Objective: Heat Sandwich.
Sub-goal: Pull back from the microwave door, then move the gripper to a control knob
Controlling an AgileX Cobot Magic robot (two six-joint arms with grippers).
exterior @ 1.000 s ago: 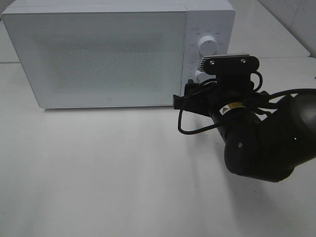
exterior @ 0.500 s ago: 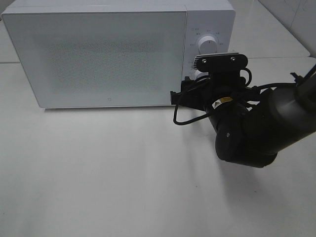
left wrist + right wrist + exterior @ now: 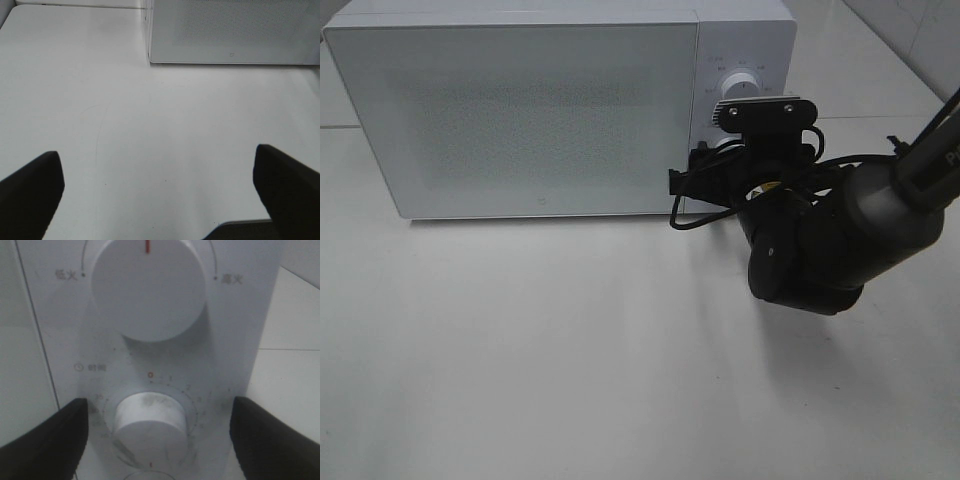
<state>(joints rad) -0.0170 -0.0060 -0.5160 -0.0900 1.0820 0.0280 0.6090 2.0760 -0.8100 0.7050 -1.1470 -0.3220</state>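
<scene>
"Right tool point(image 3: 159, 437) had crept closer to the microwave point(image 3: 520, 110). Why?"
"Its jaws stood apart, empty, flanking the timer knob point(image 3: 149, 421), likely to turn it. Left tool point(image 3: 160, 195) gaped empty. Sandwich wasn't visible."

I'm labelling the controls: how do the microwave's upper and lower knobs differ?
The upper knob is larger than the lower knob. The upper knob bears a red line; the lower knob has a numbered ring around it. The lower knob is framed between the right pincer's open fingers; the upper knob is not. Both are round and white.
</scene>
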